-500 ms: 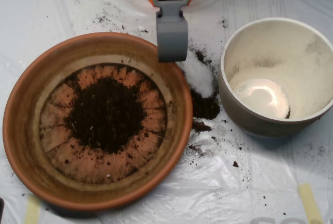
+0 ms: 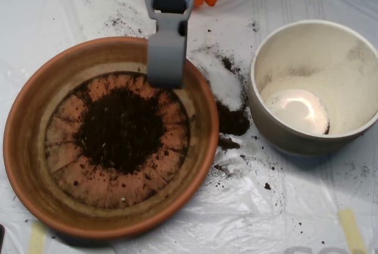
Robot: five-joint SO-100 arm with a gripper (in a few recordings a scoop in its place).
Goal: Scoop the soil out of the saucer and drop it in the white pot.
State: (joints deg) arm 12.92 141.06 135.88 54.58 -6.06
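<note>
Now the scoop [image 2: 165, 59] hangs over the saucer's [image 2: 35, 94] far rim, its grey tip reaching just past the inner wall toward the floor of the dish. Half a second ago it sat further right, over the rim's right shoulder and close to the white powder patch [image 2: 224, 82]; it has since swung left and inward, so its tip now lies just beside the top edge of the soil [image 2: 121, 130]. From above, the shell reads as one grey slab, and I cannot tell how far the jaws are parted or whether they hold anything.

The soil itself looks unchanged: a dark, crumbly mound on the middle of the saucer's ribbed floor, with the saucer filling the left half of the counter [image 2: 295, 207]. The white pot [image 2: 354, 130] stands toward the right edge, apart from the saucer, its bottom bare but for a few dark specks. Between the two lies spilled soil [image 2: 233, 121] next to the powder.

The shift suggests the arm is lining up for a dig rather than a drop. The task appears barely begun, since nearly all the soil is in the dish. Next, I judge, the scoop must descend into the mound.
</note>
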